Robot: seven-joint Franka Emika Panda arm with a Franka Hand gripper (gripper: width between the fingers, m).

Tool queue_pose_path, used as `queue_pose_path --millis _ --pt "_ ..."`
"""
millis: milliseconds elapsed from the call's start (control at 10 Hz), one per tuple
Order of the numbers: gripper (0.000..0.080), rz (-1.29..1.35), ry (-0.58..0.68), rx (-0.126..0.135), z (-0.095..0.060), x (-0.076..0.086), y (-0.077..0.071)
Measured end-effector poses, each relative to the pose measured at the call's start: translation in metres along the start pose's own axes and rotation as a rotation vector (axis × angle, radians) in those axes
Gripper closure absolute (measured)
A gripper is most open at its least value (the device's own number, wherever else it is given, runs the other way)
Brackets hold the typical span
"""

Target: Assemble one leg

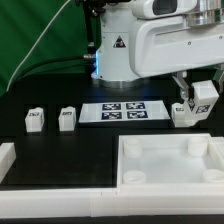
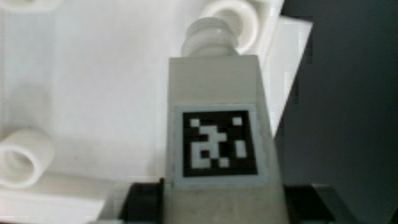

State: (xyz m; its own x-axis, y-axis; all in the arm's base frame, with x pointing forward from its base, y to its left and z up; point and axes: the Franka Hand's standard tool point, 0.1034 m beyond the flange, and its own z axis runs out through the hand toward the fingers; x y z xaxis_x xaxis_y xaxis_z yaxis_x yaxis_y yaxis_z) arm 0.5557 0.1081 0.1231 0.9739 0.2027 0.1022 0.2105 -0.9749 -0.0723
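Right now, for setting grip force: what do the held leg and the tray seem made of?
The leg in the gripper: seemingly hard white plastic, matte, uniform colour without shine; its tag looks printed. The tray: apparently the same matte white plastic, with rounded sockets.

No words or numbers are legible. A black triangular warning sign (image 1: 118, 44) stands on the arm's base (image 1: 120, 62), at the counter's far edge. The marker board (image 1: 122, 110) carries several square black-and-white tags. The leg (image 2: 217, 95) in the wrist view bears one such tag (image 2: 217, 143).
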Motion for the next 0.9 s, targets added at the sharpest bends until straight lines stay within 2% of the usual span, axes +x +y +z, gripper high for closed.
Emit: queue_pose_path --millis 100,200,500,600,700,900 --pt "0.0506 -0.001 0.004 -0.001 0.0 0.0 0.0" --pt "0.0506 -0.001 0.075 -0.009 -0.001 0.007 0.002" --pt "0.0506 -0.011 0.3 -0.046 0.002 0.004 0.009" --pt "0.0506 -0.018 0.295 -0.048 0.004 0.003 0.011" --pt "0.0506 -0.043 0.303 -0.057 0.001 0.013 0.02" --pt "0.0506 -0.053 0.332 -0.056 -0.003 0.042 0.022"
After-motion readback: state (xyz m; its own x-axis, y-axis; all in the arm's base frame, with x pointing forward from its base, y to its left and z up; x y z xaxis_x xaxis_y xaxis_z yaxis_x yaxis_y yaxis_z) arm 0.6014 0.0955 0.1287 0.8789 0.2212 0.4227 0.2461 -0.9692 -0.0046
